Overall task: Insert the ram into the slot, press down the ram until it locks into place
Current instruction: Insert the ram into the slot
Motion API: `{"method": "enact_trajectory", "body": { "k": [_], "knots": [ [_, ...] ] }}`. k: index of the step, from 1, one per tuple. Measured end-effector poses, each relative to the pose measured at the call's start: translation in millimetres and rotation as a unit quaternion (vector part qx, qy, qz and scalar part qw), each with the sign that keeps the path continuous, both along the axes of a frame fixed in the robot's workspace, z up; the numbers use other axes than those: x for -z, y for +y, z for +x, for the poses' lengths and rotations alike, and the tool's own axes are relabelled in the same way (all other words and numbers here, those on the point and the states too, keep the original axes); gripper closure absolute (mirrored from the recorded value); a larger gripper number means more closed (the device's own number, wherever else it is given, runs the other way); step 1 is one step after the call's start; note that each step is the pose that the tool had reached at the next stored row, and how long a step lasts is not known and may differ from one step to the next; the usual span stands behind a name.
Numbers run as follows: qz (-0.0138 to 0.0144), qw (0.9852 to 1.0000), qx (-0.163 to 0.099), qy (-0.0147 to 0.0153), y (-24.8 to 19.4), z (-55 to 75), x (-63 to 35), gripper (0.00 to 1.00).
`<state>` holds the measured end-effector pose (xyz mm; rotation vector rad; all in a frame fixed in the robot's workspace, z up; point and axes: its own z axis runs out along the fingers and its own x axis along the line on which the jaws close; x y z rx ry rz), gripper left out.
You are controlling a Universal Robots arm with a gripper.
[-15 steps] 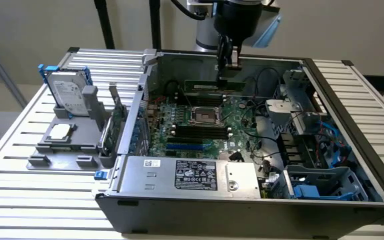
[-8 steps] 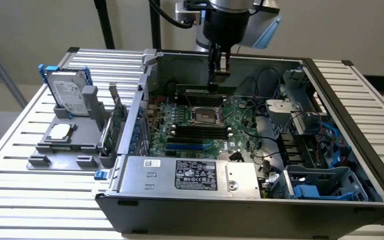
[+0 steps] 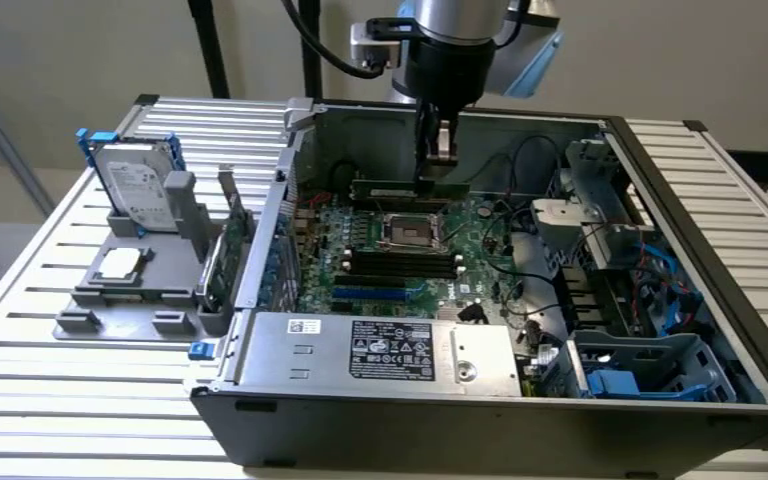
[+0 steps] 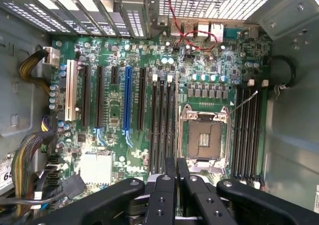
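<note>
Your gripper (image 3: 435, 172) reaches down into the open computer case (image 3: 491, 440). Its fingers (image 4: 164, 195) are clamped on the ram (image 3: 408, 189), pinching it near the middle of its length. The green stick runs out level on both sides of the fingers, toward the exterior view's left and right. It hangs just under the fingertips, above the motherboard (image 3: 471, 270), and is not yet seated in any socket. In the wrist view you see the two fingers drawn close together with only a thin gap between them. The stick is edge-on there and hard to make out, so the exterior view is your better evidence for the grip. Just beyond the fingertips lies the near bank (image 4: 171, 130) of long black sockets, running the same way as the held ram. The slot (image 4: 163, 127) is probably one of these, though you cannot tell which socket the ram is lined up with. The square silver CPU socket (image 4: 204, 135) sits just to one side of the fingertips, between that bank and a second bank (image 4: 247, 130) of black sockets farther off. On the fingers' other side, past the near bank, stands the blue slot (image 4: 127, 103).
</note>
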<state>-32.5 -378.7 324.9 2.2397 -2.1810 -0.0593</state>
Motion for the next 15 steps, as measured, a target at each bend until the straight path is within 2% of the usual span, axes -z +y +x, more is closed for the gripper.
{"method": "enact_trajectory", "body": {
  "k": [9,15],
  "knots": [
    [0.0000,0.9999,0.011,0.0000,-3.1,0.0,16.3,0.87],
    [0.0000,0.9999,0.017,0.0000,-7.1,0.0,27.3,0.87]
  ]
}}
